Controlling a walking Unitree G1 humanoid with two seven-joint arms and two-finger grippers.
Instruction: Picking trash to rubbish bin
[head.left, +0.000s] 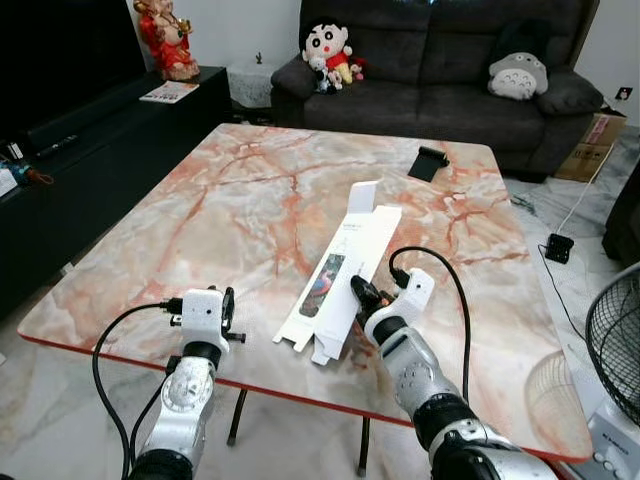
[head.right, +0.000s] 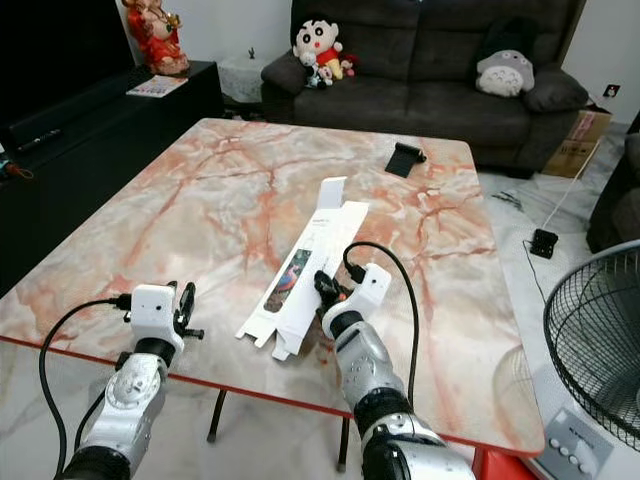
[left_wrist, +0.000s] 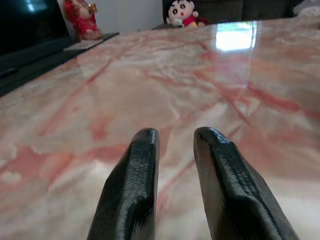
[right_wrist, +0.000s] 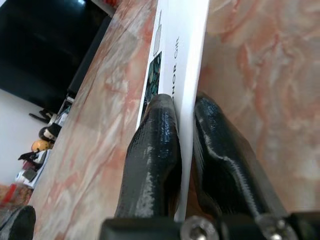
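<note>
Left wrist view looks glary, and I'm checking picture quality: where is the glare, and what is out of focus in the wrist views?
Left wrist view: bright window glare on the far table; near fingers soft. Right wrist view: fingers blurred, gripping the box edge; the print beyond reads sharper.

home living room | dark sofa carrying plush toys | marble coffee table standing before it

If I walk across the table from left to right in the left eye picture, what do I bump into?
Left hand → flattened white box → right hand pinching the box's edge → small black object farther back on the marble table.
</note>
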